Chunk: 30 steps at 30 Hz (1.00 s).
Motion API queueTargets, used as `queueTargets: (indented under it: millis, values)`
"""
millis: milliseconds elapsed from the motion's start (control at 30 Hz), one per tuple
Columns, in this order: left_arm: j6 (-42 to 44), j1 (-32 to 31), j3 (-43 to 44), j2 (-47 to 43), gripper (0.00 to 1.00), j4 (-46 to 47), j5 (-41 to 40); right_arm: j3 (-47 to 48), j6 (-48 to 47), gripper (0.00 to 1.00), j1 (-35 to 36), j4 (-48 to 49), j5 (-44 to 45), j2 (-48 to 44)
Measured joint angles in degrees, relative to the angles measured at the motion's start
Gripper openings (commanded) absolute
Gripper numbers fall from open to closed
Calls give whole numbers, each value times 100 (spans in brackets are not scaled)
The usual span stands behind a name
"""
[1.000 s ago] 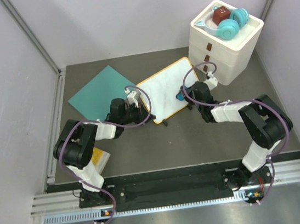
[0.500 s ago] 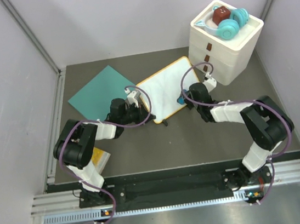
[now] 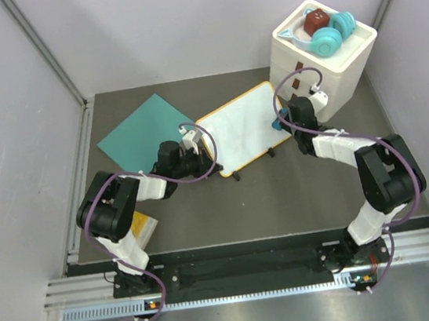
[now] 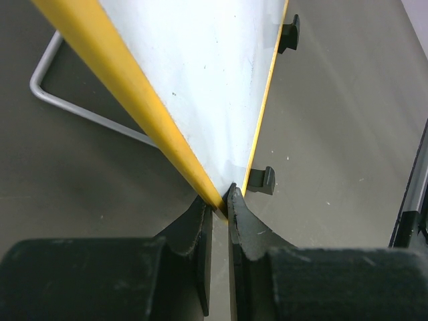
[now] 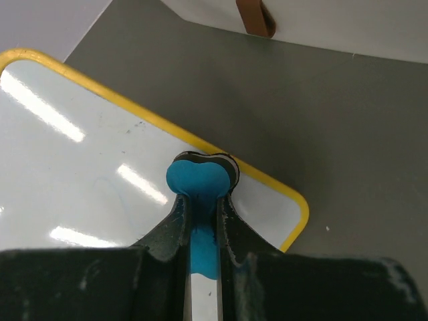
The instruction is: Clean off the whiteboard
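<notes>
The whiteboard (image 3: pixel 238 130) is hemmed in on two sides. The left gripper (image 4: pixel 218 199) pinches its frame at 8 o'clock, and the right gripper (image 5: pixel 200 200), closed on a blue eraser (image 5: pixel 198 177), sits over its 3 o'clock edge. The white drawer tower (image 3: pixel 320 63) stands near at 2 o'clock, leaving only a narrow lane of table (image 3: pixel 282 191) between. The teal sheet (image 3: pixel 146 130) lies flat at 9 o'clock. Open table runs from 4 to 7 o'clock, and a strip at 12 o'clock reaches the back wall (image 3: pixel 205 27). Low down, a wire stand (image 4: pixel 87 110) and black feet (image 4: pixel 263 180) jut beside the board.
</notes>
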Motion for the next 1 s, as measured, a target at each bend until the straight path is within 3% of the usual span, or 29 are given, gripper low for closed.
queueTargets:
  millis: [567,1000]
  values:
    - [13,0,0,0,0,-2,0,-225,-247,0,17,400,-553,17]
    - [-94,0,0,0,0,-37,-26,-46,-175,0,859,1045,-522,457]
